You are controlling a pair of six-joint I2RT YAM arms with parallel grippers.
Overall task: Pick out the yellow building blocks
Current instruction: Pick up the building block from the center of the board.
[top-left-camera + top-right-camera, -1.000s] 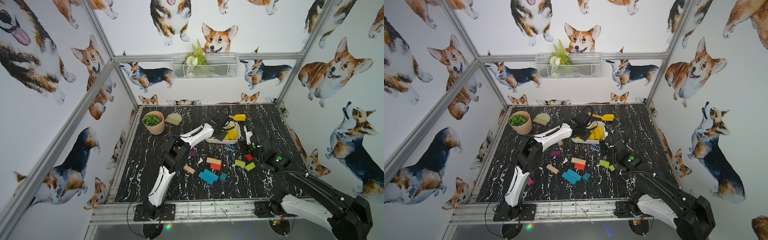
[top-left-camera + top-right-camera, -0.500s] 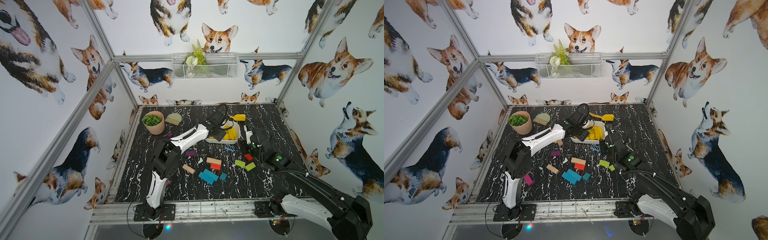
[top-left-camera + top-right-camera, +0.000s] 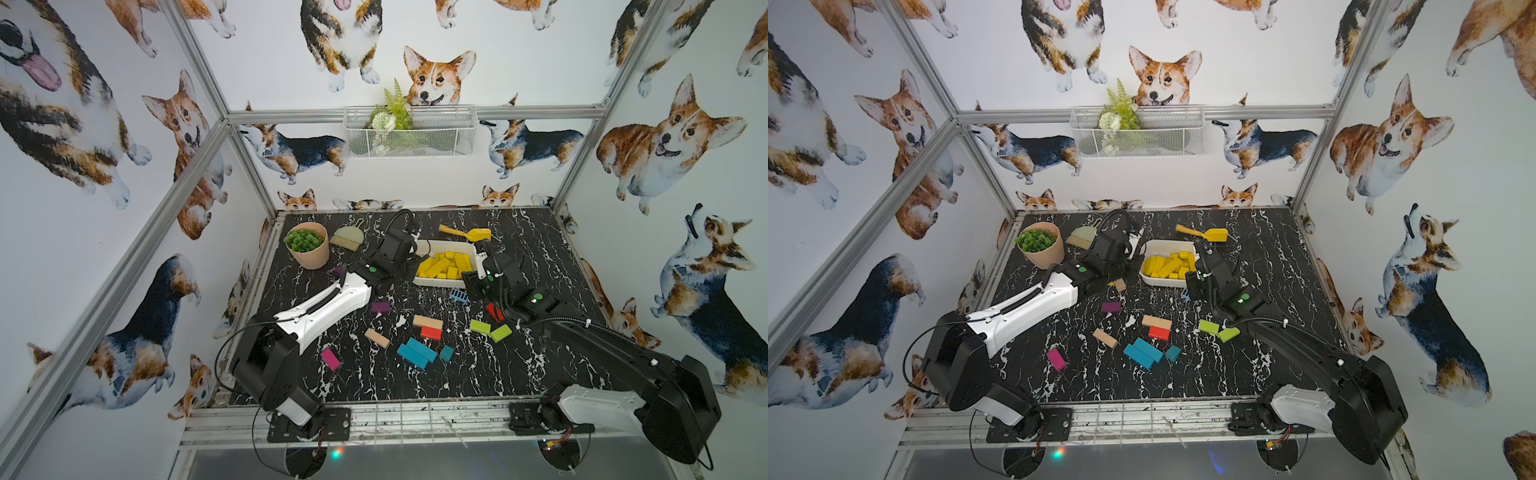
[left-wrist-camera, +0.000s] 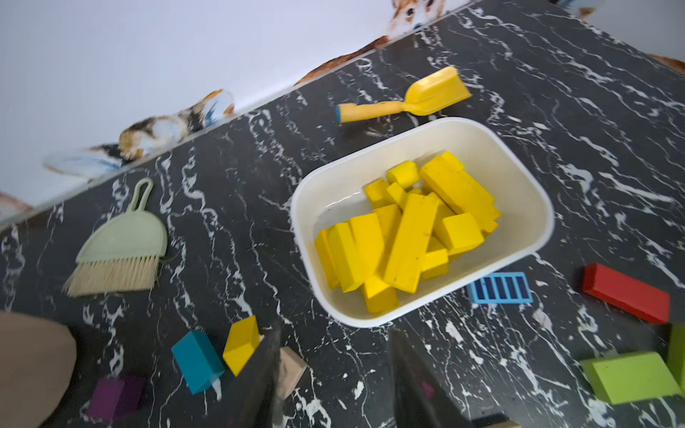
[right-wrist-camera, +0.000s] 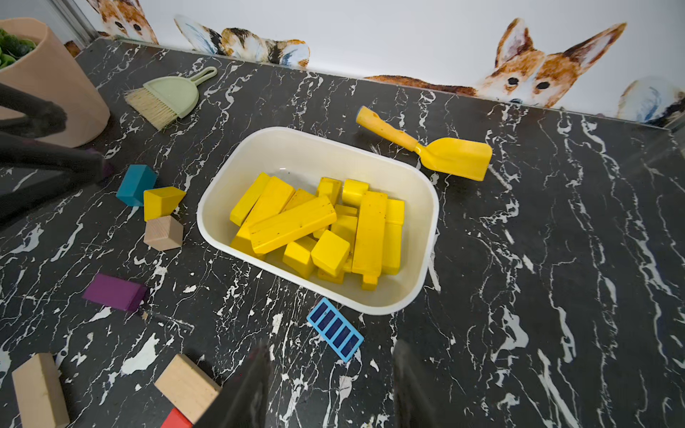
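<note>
Several yellow building blocks point(image 3: 444, 266) point(image 3: 1169, 266) lie heaped in a white tub point(image 4: 296, 222) point(image 5: 296, 148) at the back of the table. One yellow wedge point(image 4: 241, 344) point(image 5: 161, 202) sits on the table left of the tub, between a teal block point(image 5: 135, 185) and a tan cube point(image 5: 163, 233). My left gripper point(image 3: 409, 247) point(image 4: 333, 355) hovers left of the tub, open and empty, with one finger point(image 4: 267, 370) close by the wedge and the tan cube. My right gripper point(image 3: 478, 270) point(image 5: 330, 370) is at the tub's right end, open and empty.
A potted plant point(image 3: 309, 249), a green brush point(image 3: 348, 237) and a yellow toy shovel point(image 3: 467, 235) stand along the back. A blue grid piece point(image 5: 335, 329) lies in front of the tub. Purple point(image 3: 380, 306), tan point(image 3: 428, 322), red point(image 3: 431, 332), teal point(image 3: 417, 353), green point(image 3: 490, 330) and pink point(image 3: 330, 358) blocks are scattered mid-table.
My left gripper has drawn back to the left from over the tub, and its arm has swung leftward. The right arm has moved slightly left.
</note>
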